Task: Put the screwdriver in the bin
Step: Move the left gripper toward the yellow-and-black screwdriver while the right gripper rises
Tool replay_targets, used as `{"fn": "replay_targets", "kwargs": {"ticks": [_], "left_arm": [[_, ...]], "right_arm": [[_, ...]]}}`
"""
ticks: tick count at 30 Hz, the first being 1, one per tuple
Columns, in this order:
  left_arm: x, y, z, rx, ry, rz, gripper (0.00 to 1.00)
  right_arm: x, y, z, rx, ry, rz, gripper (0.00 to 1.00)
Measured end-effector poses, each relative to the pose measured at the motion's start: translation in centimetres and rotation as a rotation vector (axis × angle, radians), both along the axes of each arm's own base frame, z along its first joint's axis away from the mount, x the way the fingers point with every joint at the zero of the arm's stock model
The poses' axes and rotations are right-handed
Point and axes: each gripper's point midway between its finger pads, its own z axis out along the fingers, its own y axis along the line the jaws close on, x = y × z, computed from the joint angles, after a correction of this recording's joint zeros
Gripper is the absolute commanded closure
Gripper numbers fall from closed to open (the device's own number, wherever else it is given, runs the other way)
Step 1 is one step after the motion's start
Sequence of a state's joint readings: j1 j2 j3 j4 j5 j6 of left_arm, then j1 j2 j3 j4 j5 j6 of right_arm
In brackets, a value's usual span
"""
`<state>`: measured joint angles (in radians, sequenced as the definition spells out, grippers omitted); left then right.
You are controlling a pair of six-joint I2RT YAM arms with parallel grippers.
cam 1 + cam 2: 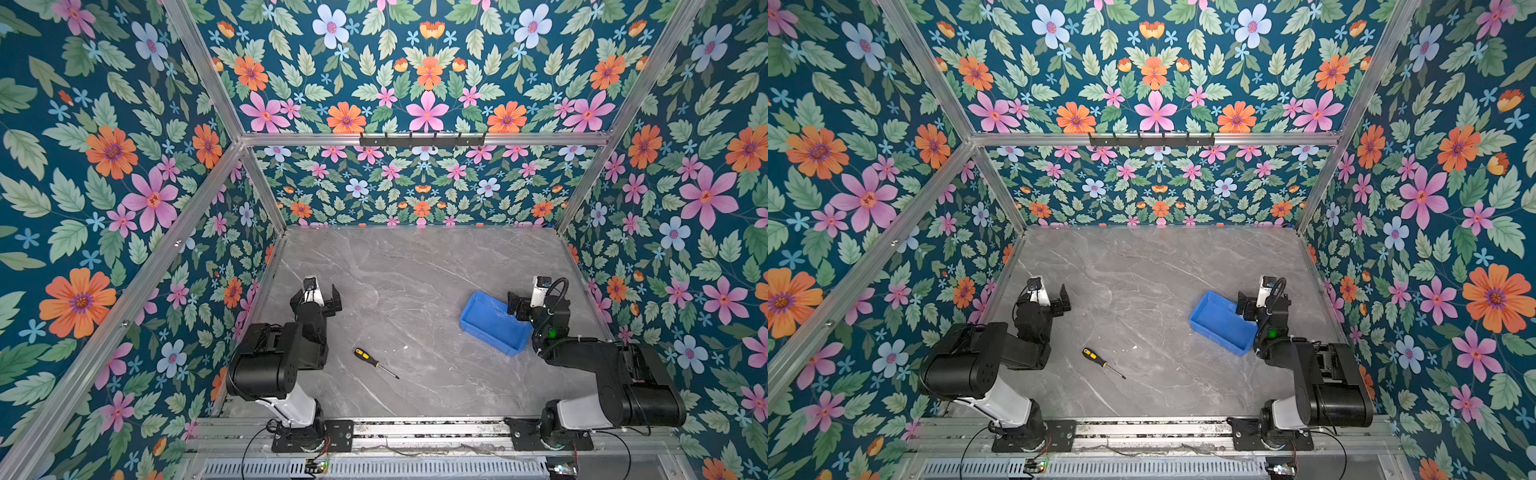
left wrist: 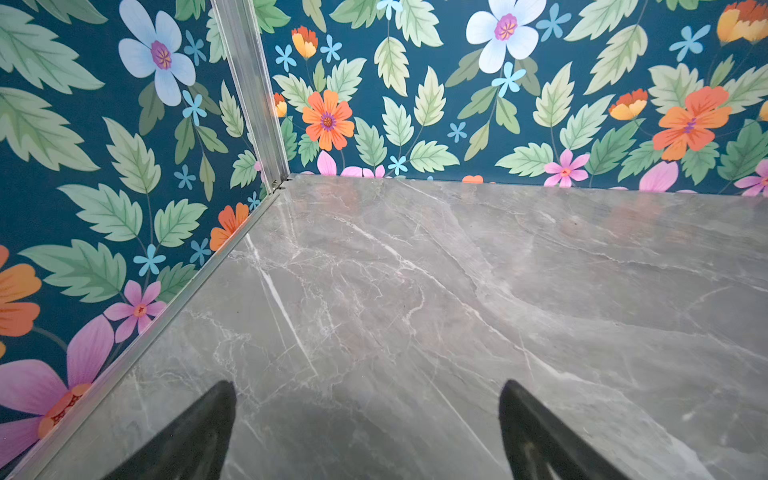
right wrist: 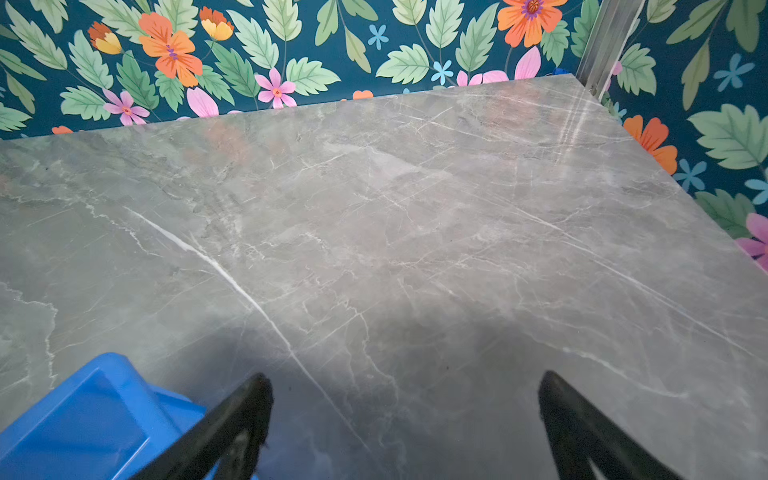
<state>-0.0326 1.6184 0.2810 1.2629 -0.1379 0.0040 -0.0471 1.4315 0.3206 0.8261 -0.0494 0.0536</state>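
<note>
Screwdriver (image 1: 376,363) lies flat on the marble tabletop (image 1: 415,270), front centre, nearer the left arm and well apart from the bin (image 1: 492,322) at right. In both top views its long axis runs diagonally, with the black-and-yellow handle toward back-left and the tip toward front-right. It is likely light, rigid and prone to roll. The thin shaft looks slick, so pinch across the thicker handle. Left gripper (image 2: 368,388): jaws spread wide, empty, over bare table. Right gripper (image 3: 405,378): likewise spread, empty, just beside the bin's corner.
</note>
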Motion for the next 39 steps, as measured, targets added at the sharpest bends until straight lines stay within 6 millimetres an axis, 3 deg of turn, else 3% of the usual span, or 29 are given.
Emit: {"fn": "replay_targets", "kwargs": {"ticks": [30,34,39], "left_arm": [[-0.2,0.0,-0.1,0.0,0.002,-0.001,0.0],[-0.1,-0.4,1.2,0.002,-0.014,-0.005,0.0],[0.0,-1.3,4.4,0.013,-0.051,0.0,0.0]], "right_arm": [[-0.1,0.0,0.5,0.0,-0.006,0.001,0.01],[0.1,0.1,2.3,-0.001,-0.033,0.003,0.01],[-0.1,0.2,4.5,-0.005,-0.045,0.015,0.01]]}}
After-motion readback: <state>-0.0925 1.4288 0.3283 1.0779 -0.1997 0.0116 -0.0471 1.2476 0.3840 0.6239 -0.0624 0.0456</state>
